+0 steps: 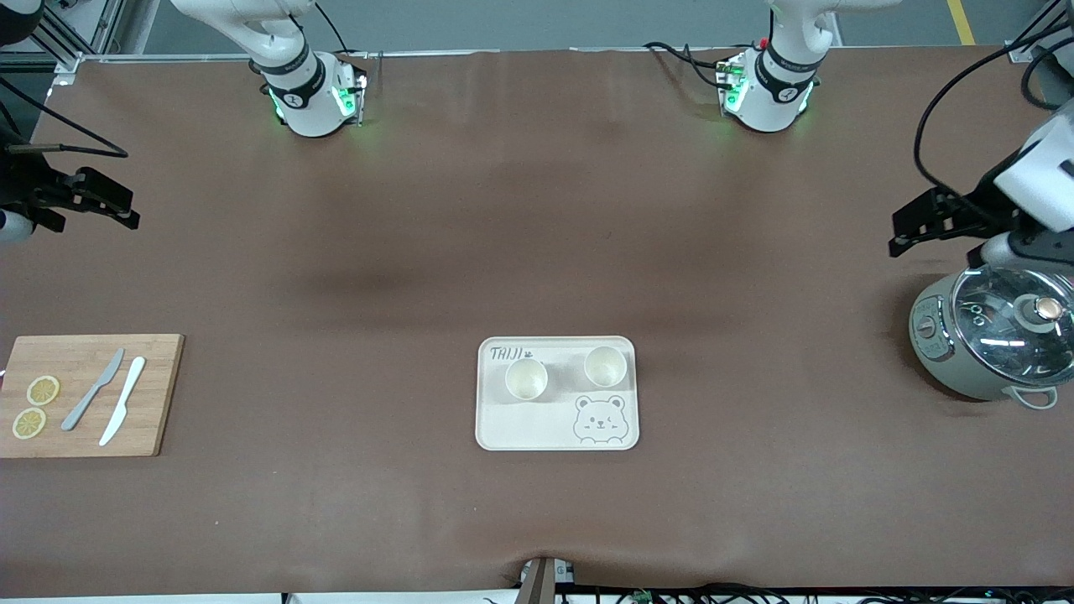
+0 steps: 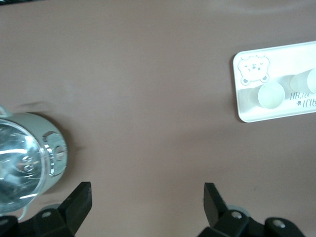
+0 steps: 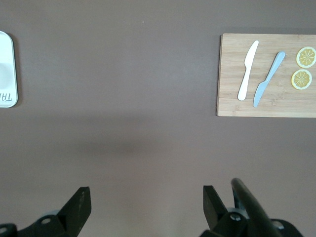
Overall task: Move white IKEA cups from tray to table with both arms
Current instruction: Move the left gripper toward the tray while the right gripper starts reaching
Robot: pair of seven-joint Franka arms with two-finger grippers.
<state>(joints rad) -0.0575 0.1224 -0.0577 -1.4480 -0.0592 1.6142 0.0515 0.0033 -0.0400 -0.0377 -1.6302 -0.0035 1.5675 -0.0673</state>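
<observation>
Two white IKEA cups (image 1: 526, 379) (image 1: 605, 367) stand upright side by side on the cream bear tray (image 1: 537, 428) in the middle of the table. In the left wrist view one cup (image 2: 270, 95) shows whole and the other (image 2: 309, 80) is cut by the edge, both on the tray (image 2: 247, 106). My left gripper (image 1: 904, 231) is open and empty, up over the table beside the pot, at the left arm's end; it also shows in the left wrist view (image 2: 147, 197). My right gripper (image 1: 124, 210) is open and empty over bare table at the right arm's end; it also shows in the right wrist view (image 3: 146, 200).
A grey-green pot with a glass lid (image 1: 994, 344) stands at the left arm's end. A wooden cutting board (image 1: 88, 394) with two knives and two lemon slices lies at the right arm's end, also in the right wrist view (image 3: 266, 74). The tray's edge (image 3: 7, 69) shows there.
</observation>
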